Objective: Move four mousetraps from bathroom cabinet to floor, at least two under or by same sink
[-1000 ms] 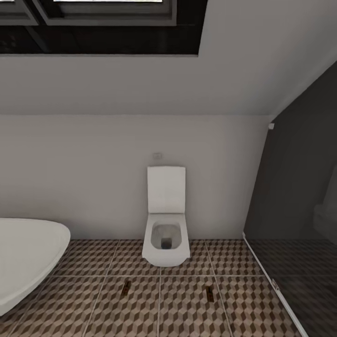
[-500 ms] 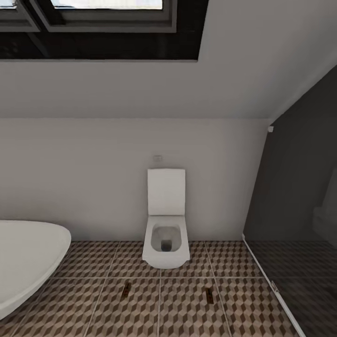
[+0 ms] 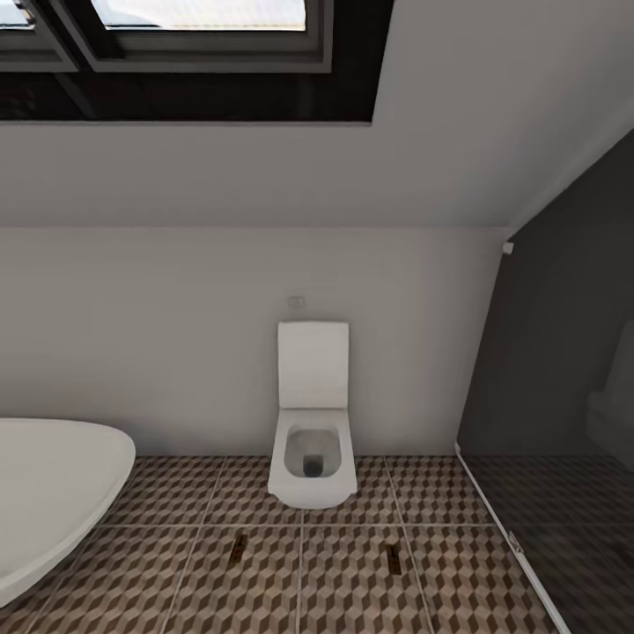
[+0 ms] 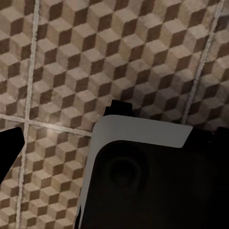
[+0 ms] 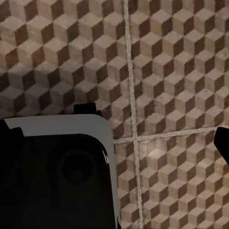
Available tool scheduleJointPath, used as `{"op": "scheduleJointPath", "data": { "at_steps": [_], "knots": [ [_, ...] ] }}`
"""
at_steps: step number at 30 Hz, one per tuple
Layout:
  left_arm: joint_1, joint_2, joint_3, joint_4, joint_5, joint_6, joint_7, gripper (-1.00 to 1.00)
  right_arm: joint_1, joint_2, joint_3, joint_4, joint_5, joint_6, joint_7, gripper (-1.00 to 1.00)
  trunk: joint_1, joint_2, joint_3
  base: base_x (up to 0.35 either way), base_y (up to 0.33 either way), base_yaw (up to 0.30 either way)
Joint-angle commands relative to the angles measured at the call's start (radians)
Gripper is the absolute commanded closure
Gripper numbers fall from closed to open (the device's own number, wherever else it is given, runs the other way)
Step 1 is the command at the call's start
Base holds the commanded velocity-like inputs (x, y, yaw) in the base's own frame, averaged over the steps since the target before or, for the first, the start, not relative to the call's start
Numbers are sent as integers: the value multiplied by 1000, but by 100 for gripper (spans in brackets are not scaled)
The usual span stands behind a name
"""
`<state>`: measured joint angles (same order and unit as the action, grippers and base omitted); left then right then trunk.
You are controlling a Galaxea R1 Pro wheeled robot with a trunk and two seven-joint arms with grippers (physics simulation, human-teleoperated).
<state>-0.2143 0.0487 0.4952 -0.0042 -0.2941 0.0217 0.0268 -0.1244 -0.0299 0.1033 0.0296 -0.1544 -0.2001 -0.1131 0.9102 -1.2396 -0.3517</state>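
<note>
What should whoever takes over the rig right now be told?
Left pincer: one dark fingertip over the bathroom floor; open or shut unclear. Right pincer: same, fingertip over tiles.
Things: the head camera faces the toilet, with the bathtub to its left. Two small dark items lie on the tiles in front of the toilet, possibly mousetraps, too small to be sure.
Done: at most two traps down.
Left: check those two, fetch the rest from the cabinet, and put at least two under or beside the sink.

Head camera faces the toilet [image 3: 313,440] wall; both wrist cameras apparently look down at bathroom floor [image 4: 119,57].
</note>
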Motion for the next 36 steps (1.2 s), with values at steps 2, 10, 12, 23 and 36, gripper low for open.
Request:
{"op": "scheduleJointPath", "data": {
  "at_steps": [2, 10, 12, 23, 36],
  "knots": [
    [-1, 0, 8, 0, -10, 2, 2, -100, -1, 1, 8, 3, -10, -7, 0, -100, -8, 14, 5, 0, 0, 0],
    [0, 2, 8, -1, -8, -14, 3, -100, -2, -2, 6, 3, -19, -4, -1, -100, -12, 21, 8, 0, 0, 0],
    [0, 3, 8, -2, -7, -20, 3, -100, -2, -3, 6, 3, -20, -2, -1, -100, -12, 21, 8, 0, 0, 0],
    [0, 2, 7, -4, -7, -57, 4, -100, -3, -10, 9, 1, -13, 8, -10, -100, -12, 21, 8, 0, 0, 0],
    [0, 5, 3, -14, -15, -63, 4, -100, -3, -7, 7, -6, -6, 9, -12, -100, -12, 21, 8, 0, 0, 0]
  ]
}}
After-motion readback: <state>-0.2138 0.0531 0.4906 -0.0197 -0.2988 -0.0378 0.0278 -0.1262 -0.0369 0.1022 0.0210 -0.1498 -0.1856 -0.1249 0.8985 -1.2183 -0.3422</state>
